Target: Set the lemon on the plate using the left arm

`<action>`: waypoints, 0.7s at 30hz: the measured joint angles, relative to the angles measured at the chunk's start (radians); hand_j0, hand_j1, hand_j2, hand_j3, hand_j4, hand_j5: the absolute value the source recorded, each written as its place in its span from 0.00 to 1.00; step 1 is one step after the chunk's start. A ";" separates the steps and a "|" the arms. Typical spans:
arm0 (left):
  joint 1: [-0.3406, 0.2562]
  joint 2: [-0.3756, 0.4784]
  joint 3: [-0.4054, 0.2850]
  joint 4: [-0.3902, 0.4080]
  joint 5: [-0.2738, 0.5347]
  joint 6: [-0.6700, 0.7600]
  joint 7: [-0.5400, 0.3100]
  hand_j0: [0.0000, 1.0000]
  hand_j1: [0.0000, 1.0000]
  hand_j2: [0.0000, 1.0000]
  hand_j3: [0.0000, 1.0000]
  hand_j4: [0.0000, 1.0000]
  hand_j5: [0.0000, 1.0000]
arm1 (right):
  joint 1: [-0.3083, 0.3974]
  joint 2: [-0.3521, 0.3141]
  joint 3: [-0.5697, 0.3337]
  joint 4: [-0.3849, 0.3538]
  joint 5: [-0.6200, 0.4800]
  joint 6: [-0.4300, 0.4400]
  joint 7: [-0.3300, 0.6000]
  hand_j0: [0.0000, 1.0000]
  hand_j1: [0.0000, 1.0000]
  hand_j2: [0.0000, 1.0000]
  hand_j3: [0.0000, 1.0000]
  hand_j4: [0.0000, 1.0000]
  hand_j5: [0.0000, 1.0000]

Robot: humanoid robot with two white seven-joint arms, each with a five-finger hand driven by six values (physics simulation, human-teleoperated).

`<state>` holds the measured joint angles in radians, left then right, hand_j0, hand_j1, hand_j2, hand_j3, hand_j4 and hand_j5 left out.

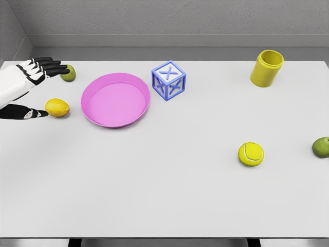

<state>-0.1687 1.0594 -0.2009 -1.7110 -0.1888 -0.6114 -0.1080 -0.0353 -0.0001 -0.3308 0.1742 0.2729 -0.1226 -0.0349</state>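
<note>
A yellow lemon (57, 107) lies on the white table, just left of the pink plate (93, 115). My left hand (47, 90) comes in from the left edge and hovers over the lemon's left side. Its fingers (49, 66) stretch out above and behind the lemon, and the thumb (31, 113) points at the lemon's left end, close to it or touching. The hand is open and holds nothing. The plate has nothing in it. The right arm does not show.
A green lime (69, 73) sits behind the left hand's fingertips. A blue wireframe cube (168, 81) stands right of the plate. Farther right are a yellow cup (267, 68), a tennis ball (251, 154) and a green fruit (322, 147) at the right edge.
</note>
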 measured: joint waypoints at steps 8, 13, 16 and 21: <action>0.008 -0.003 0.001 0.047 -0.054 0.000 -0.072 1.00 1.00 1.00 1.00 1.00 1.00 | 0.000 0.000 0.002 0.001 0.000 0.001 0.001 1.00 1.00 1.00 1.00 1.00 1.00; -0.006 -0.124 0.001 0.100 -0.069 -0.001 -0.327 1.00 1.00 1.00 1.00 1.00 1.00 | 0.000 0.000 0.003 0.001 0.000 0.001 0.001 1.00 1.00 1.00 1.00 1.00 1.00; -0.026 -0.161 -0.002 0.155 -0.072 -0.001 -0.391 1.00 1.00 1.00 1.00 1.00 1.00 | 0.000 0.000 0.003 0.001 0.000 0.001 0.001 1.00 1.00 1.00 1.00 1.00 1.00; -0.196 -0.210 -0.053 0.307 -0.113 0.000 -0.419 1.00 1.00 1.00 1.00 1.00 1.00 | 0.000 0.000 0.003 0.001 0.000 0.001 0.001 1.00 1.00 1.00 1.00 1.00 1.00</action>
<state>-0.3650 0.8489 -0.2536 -1.4042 -0.3020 -0.6117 -0.5273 -0.0353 -0.0001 -0.3283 0.1747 0.2732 -0.1212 -0.0342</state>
